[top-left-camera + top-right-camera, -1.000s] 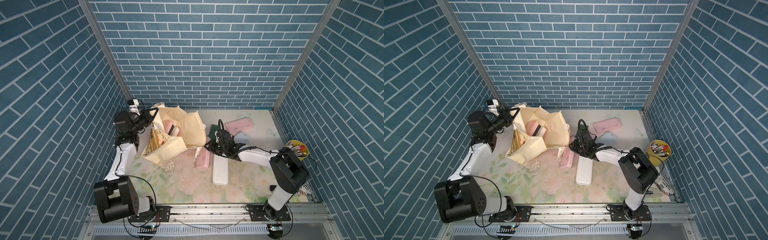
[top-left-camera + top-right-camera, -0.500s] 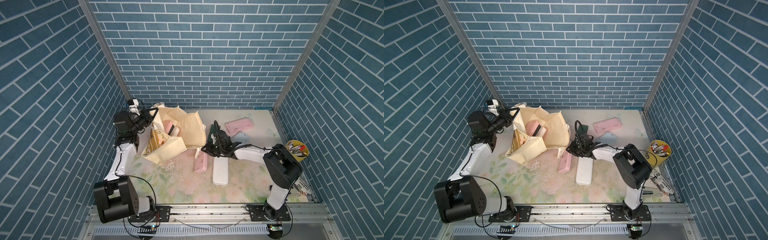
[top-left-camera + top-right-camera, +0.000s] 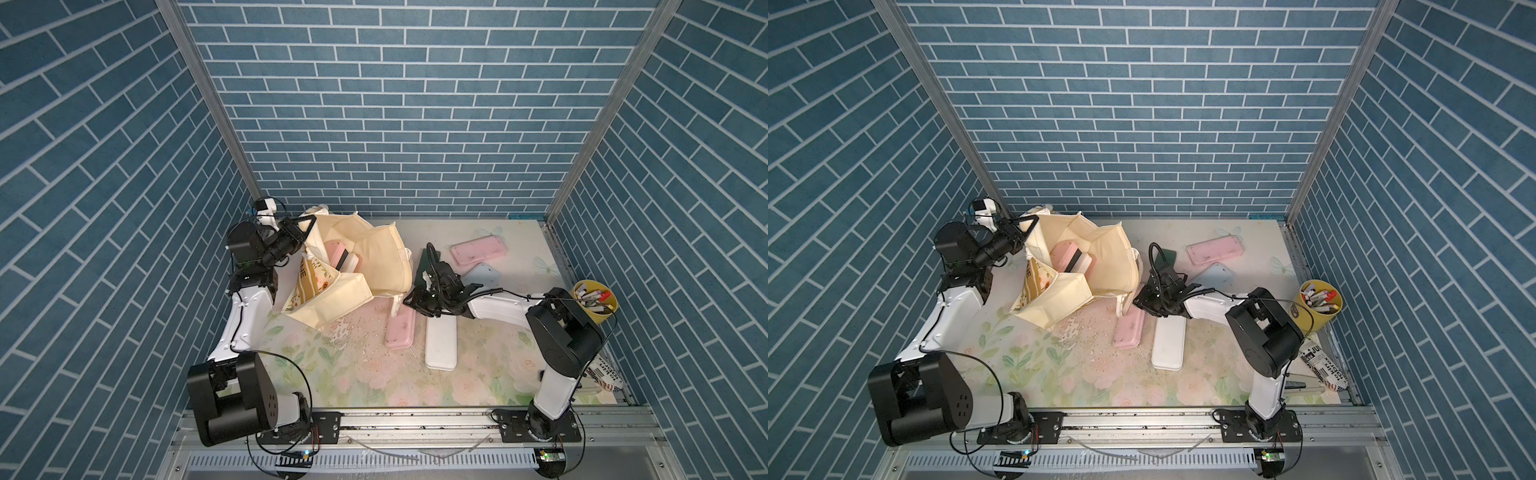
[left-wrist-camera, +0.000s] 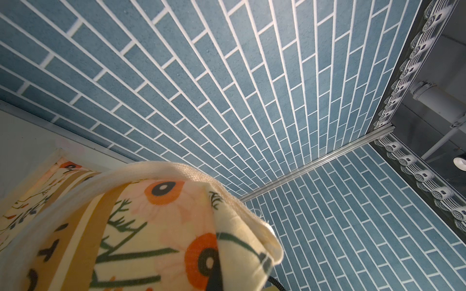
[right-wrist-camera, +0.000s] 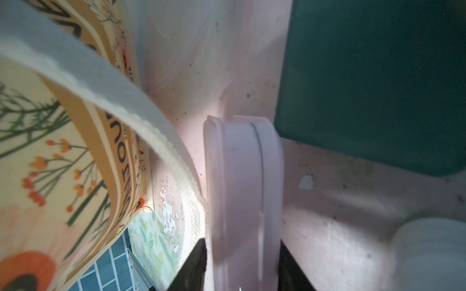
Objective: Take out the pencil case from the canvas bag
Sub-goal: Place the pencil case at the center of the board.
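Pink pencil case (image 5: pixel 243 191) is sitting edge-on btwn the right jaws in the right wrist view, a black tip at each side. Still pinching or already letting go: can't tell, too blurred. In both top views it's lying flat on the desk (image 3: pixel 478 386), outside the canvas bag (image 3: pixel 386 257), far end up against the bag's strap (image 3: pixel 395 306).

Vs a sec ago: right arm (image 3: pixel 494 307) is reaching closer to the bag and the case is lying a touch nearer the front. Prob. being set down, so this one's as good as out.

Left jaws are clamping shut on the bag's far rim, holding the mouth gaping.

Count:
- 1 bag.
- 5 cases lying on the desk: this pink one, rear pink case (image 3: pixel 478 250), white case (image 3: pixel 440 345), pale blue case (image 3: pixel 484 274), dark green case (image 3: pixel 421 266).
- 2 more showing inside the bag: inner pink case (image 3: pixel 334 249), black-banded white case (image 3: pixel 351 262).
- 1 yellow pen cup (image 3: pixel 594 309).
- 2 arms.
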You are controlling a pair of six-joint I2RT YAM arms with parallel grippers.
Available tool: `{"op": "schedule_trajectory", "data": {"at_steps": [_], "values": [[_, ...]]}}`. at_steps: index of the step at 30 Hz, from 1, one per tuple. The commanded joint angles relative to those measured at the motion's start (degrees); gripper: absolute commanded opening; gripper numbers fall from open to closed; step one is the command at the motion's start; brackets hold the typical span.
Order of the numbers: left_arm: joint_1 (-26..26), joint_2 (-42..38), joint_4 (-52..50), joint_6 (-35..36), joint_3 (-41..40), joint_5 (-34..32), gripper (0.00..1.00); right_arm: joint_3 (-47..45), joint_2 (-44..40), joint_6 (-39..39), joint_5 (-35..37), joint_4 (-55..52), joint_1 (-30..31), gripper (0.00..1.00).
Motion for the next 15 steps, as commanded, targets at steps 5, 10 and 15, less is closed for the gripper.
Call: {"op": "schedule_trajectory", "data": {"at_steps": [5,10,15], "values": [[0.5,-1.9,7.5,0.1,1.1,1.0,0.00,2.3,-1.3,-0.6,1.7,-2.6,0.3,0.48],[0.5,-2.0,7.7,0.1,1.0,0.9,0.00,3.8,0.3,-0.4,-0.3,-2.3,0.5,0.48],[0.5,-2.0,7.8,0.1,1.0,1.0,0.00,4.4,0.5,-0.1,0.3,-2.0,0.9,0.48]]}}
